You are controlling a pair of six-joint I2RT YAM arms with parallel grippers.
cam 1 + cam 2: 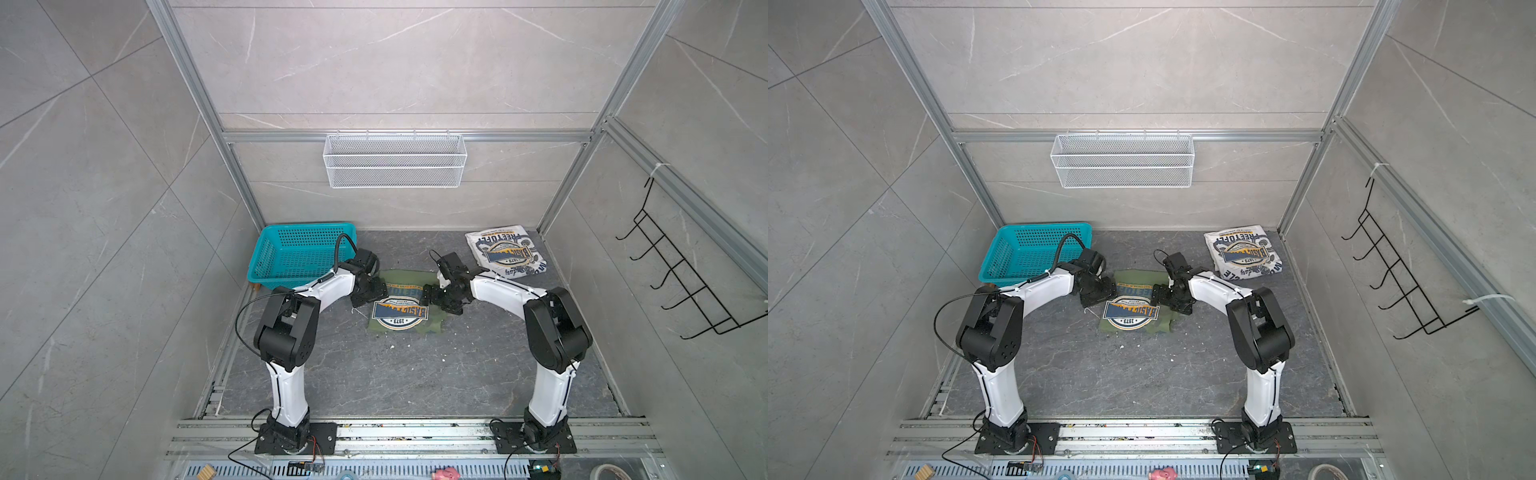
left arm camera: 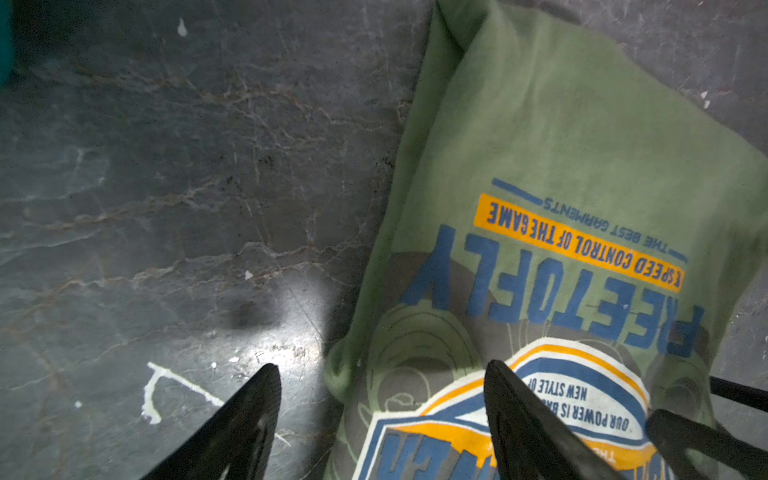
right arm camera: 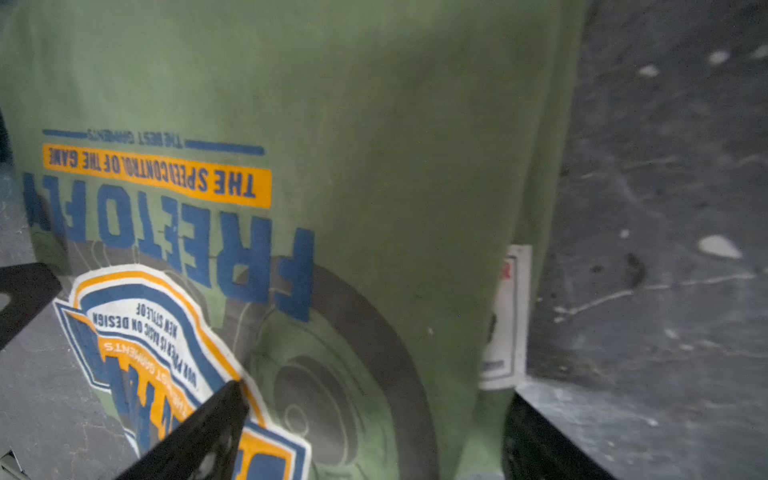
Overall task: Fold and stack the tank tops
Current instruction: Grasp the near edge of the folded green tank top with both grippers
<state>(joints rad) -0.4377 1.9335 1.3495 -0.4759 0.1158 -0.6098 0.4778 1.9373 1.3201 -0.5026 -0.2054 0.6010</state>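
In both top views the green top point(image 1: 399, 312) is partly covered. Left fingers point(image 2: 249, 415) and right fingers point(image 3: 208, 432) spread wide, holding nothing.

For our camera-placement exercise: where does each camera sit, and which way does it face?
Top views: high behind left arm and right arm, facing down on teal plastic basket, folded white printed tank top.
Left wrist: facing down past open left gripper at olive green printed tank top.
Right wrist: likewise, past open right gripper.
Shared: all show the olive top.
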